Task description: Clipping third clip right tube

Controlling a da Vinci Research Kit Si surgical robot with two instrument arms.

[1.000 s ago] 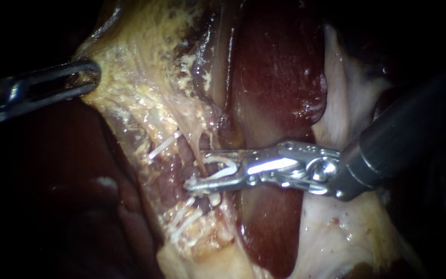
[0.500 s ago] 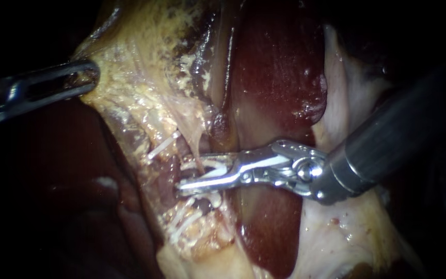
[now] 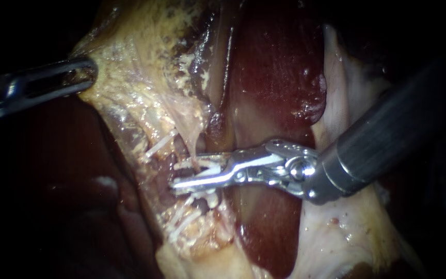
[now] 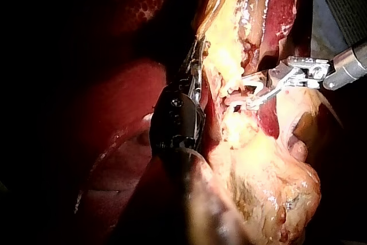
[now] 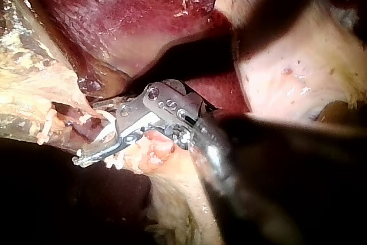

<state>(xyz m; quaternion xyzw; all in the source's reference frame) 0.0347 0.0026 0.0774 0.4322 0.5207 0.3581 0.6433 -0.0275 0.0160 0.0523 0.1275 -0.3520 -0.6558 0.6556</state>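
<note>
Tube (image 3: 196,147): right instrument (image 3: 186,169) jaws grip a spread clip (image 3: 210,166) astride it, left instrument (image 3: 90,70) jaws grip tissue (image 3: 112,90); seat square, fully across, before closing.

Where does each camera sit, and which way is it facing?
Endoscope: close over the tissue, facing the clip carried by the right instrument; left instrument enters from its left.
Left wrist: on the left arm, looking along its shaft; right instrument beyond.
Right wrist: on the right arm, looking along its shaft at the clip.
Shared: all show the right instrument.
</note>
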